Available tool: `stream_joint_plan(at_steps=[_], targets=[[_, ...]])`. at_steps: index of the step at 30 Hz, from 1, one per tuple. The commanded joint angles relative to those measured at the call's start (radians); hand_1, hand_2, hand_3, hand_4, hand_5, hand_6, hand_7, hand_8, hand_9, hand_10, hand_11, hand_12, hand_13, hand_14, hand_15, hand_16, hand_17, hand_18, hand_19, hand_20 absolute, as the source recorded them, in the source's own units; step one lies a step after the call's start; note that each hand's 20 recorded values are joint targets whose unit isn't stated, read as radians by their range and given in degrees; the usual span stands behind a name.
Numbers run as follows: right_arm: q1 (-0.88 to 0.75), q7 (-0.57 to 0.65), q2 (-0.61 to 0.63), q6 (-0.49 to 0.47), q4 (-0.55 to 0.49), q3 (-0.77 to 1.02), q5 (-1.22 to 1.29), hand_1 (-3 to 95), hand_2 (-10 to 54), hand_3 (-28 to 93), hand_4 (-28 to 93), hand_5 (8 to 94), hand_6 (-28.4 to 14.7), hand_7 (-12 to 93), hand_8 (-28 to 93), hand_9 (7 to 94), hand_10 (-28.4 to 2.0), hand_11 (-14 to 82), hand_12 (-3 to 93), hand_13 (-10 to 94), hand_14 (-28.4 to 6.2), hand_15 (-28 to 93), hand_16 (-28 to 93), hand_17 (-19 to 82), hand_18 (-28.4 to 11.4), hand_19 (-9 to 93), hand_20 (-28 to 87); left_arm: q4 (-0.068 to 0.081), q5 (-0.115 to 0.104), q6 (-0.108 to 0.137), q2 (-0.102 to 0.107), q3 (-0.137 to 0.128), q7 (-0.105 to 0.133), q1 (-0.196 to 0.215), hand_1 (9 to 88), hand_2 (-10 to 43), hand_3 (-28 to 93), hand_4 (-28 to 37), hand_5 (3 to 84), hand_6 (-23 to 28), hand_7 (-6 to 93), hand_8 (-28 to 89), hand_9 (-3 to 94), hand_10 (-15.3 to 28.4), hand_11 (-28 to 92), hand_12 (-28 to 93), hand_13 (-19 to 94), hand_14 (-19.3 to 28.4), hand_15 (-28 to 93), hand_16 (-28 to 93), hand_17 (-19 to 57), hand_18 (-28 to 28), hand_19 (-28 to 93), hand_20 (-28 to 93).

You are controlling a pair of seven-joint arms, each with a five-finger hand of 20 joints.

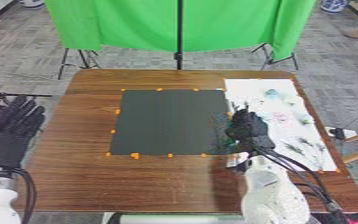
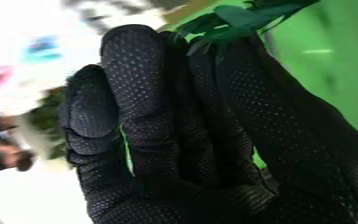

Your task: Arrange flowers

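In the right wrist view, grips green leaves (image 2: 238,20) at the fingertips of the right hand (image 1: 248,127). In the head view, has the left hand (image 1: 8,130) released, fingers straight, off the left side of the table (image 1: 69,180). Offers there, right of a dark mat (image 1: 167,120) ringed with orange marks, a white sheet (image 1: 319,162) bearing leafy sprigs (image 1: 304,143), then a pink flower (image 1: 282,118) and, farther, a pale-blue bloom (image 1: 272,93). Beyond, hangs with a green curtain (image 1: 140,25). With glove and cables (image 1: 295,172), covers parts of mat and sheet; hides the held stem, too obscured to trace.
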Motion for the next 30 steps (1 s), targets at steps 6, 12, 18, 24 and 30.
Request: stream_joint_plan(at_steps=[6, 12, 18, 24, 30], targets=[[0.276, -0.174, -0.331, -0.094, 0.246, -0.214, -0.103, 61.5, -9.5, 77, -22, 75.8, -0.4, 56, 19, 87.2, -9.2, 18.8, 55.2, 83, -3.6, 38, 53, 43, -26.0, 82, 36, 0.083, -0.016, 0.064, 0.012, 0.038, 0.006, -0.016, 29.7, 11.9, 75, -23.5, 46.5, 9.2, 7.5, -8, 39.5, 13.8, 15, 11, 30, 15.0, 35, -6, -2.6, 13.9, 29, 15], [0.316, -0.209, -0.430, -0.117, 0.381, -0.267, -0.177, 61.3, -9.5, 77, -21, 75.3, -0.6, 56, 19, 86.9, -9.5, 19.8, 54.9, 83, -3.7, 39, 53, 42, -26.6, 83, 35, 0.100, -0.001, 0.055, 0.027, 0.082, 0.020, -0.042, 29.5, 12.0, 75, -23.6, 46.3, 9.0, 7.5, -8, 39.3, 13.8, 15, 11, 30, 14.7, 34, -6, -2.5, 13.8, 29, 15], [0.306, -0.101, -0.506, -0.252, 0.425, -0.297, -0.150, 60.7, -9.5, 77, -19, 74.8, -0.8, 57, 19, 86.5, -9.6, 20.8, 54.8, 82, -4.0, 41, 53, 42, -27.3, 85, 34, 0.083, 0.008, 0.054, 0.058, 0.108, 0.028, -0.055, 29.6, 12.4, 75, -23.5, 46.2, 9.0, 7.5, -8, 39.2, 13.8, 15, 11, 30, 14.7, 34, -6, -2.5, 13.8, 28, 15], [0.284, -0.202, -0.549, -0.173, 0.528, -0.289, -0.355, 60.5, -9.5, 77, -18, 74.2, -1.1, 57, 19, 85.9, -9.9, 22.0, 54.9, 81, -4.5, 44, 52, 42, -27.8, 86, 34, 0.086, 0.006, 0.036, 0.067, 0.144, 0.056, -0.068, 29.6, 12.9, 75, -22.8, 46.3, 9.1, 7.4, -8, 39.3, 13.8, 15, 11, 30, 14.8, 34, -6, -2.6, 13.8, 29, 15], [0.270, -0.246, -0.608, -0.097, 0.622, -0.230, -0.474, 59.6, -9.5, 78, -16, 73.5, -1.0, 59, 19, 85.2, -10.2, 23.2, 55.3, 81, -4.9, 45, 52, 42, -28.0, 86, 34, 0.116, 0.005, 0.027, 0.059, 0.189, 0.069, -0.090, 29.7, 12.9, 75, -22.8, 46.4, 9.2, 7.4, -8, 39.3, 13.7, 15, 11, 30, 14.8, 34, -6, -2.6, 13.8, 29, 15]])
